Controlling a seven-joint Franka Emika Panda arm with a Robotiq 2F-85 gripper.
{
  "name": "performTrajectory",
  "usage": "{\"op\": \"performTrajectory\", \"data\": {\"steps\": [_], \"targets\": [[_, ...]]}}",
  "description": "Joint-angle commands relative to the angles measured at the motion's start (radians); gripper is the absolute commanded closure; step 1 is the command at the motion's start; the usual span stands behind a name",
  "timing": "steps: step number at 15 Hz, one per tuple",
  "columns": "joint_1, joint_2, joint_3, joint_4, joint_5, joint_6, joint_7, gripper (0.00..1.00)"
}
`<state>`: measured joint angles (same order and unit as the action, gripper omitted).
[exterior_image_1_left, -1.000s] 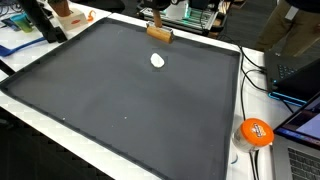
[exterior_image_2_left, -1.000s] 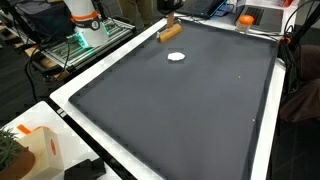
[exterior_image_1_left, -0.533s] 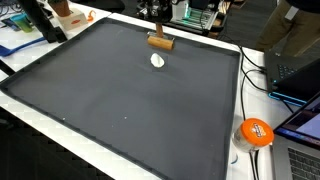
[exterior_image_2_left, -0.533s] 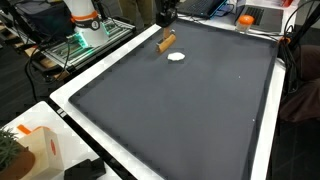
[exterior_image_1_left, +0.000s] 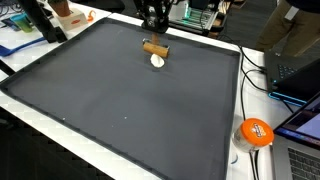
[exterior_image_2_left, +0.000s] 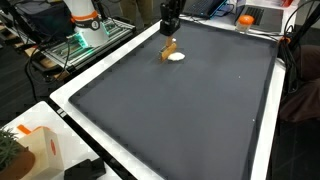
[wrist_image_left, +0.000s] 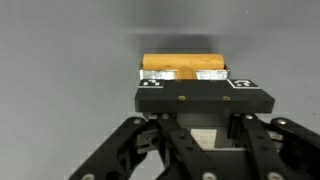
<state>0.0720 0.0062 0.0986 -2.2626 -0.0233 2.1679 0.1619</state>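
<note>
Only partly visible: wooden cylinder's handle in the jaws' grasp, mostly hidden.

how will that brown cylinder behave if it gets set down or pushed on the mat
The brown cylinder looks stiff: it shows no bending below the half-open gripper. Its round side suggests it would roll on the flat dark mat. It is probably light for its size, judging by its wood-like look.

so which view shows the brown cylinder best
The wrist view: the cylinder lies crosswise, large and sharp, at the tips of the gripper, which hide only its lower edge. Both exterior views show it as a small brown shape over the mat, beside a white disc.
</note>
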Motion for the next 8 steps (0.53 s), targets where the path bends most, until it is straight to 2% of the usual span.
{"op": "performTrajectory", "data": {"steps": [1, 4, 8], "targets": [[0.013, 0.048, 0.0, 0.036, -0.038, 0.013, 0.033, 0.78], [0.023, 0.073, 0.004, 0.051, -0.016, 0.04, 0.01, 0.78], [0.042, 0.089, 0.013, 0.094, -0.058, 0.043, 0.019, 0.78]]}}
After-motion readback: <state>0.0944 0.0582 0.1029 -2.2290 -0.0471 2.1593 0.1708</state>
